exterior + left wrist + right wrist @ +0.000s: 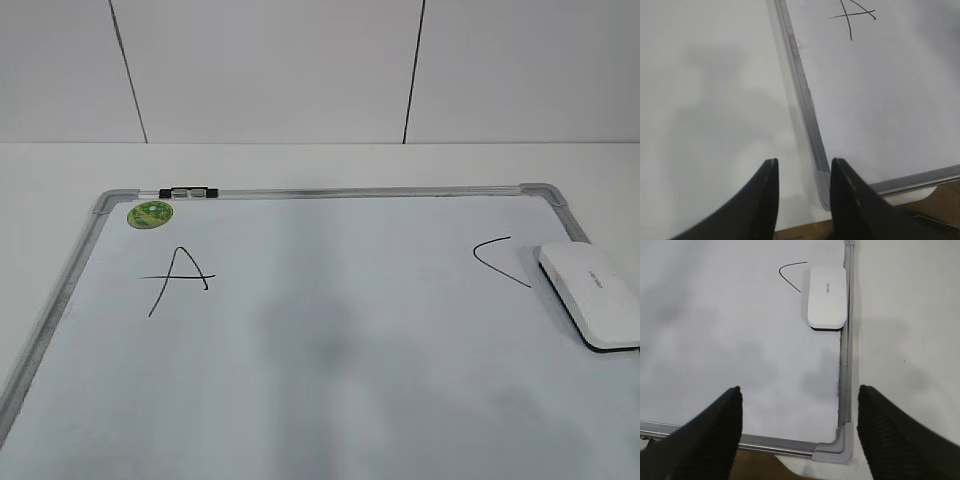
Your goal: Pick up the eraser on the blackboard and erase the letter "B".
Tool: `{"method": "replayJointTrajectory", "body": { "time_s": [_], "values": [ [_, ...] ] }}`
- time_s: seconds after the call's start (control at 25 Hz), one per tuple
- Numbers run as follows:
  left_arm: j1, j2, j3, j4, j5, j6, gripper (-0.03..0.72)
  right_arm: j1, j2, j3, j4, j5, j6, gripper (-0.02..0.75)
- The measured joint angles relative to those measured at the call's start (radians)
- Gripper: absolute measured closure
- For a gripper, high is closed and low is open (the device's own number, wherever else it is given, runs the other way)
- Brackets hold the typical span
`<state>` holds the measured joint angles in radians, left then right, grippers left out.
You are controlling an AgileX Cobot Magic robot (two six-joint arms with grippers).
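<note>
White eraser (592, 294) lies on the blackboard (300, 400), right of the "C" (500, 259); no "B" is visible. Right gripper (799, 405) is spread wide, left gripper (802, 172) slightly apart. Grip its long sides squarely.

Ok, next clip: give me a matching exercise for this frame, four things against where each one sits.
Things:
1. eraser
2. green sticker
3. letter A
4. left pincer

Places:
a. far left corner of the blackboard
b. on the board by its right frame
c. over the board's near left corner
d. on the board's left part, below the sticker

Pairs: 1-b, 2-a, 3-d, 4-c
</note>
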<state>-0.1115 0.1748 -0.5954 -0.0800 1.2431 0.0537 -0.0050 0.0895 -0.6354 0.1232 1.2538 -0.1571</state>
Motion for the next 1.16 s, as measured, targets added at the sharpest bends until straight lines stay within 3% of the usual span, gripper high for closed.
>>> {"method": "replayJointTrajectory", "body": {
  "time_s": [0.28,1.16],
  "values": [
    [0.0,-0.163,0.056,0.014,-0.1,0.002,0.448,0.0,-0.106,0.115,-0.025,-0.048,-0.026,0.186],
    [-0.002,-0.163,0.071,0.022,-0.129,0.004,0.452,0.0,-0.107,0.137,-0.051,-0.088,-0.027,0.186]
  ]
}}
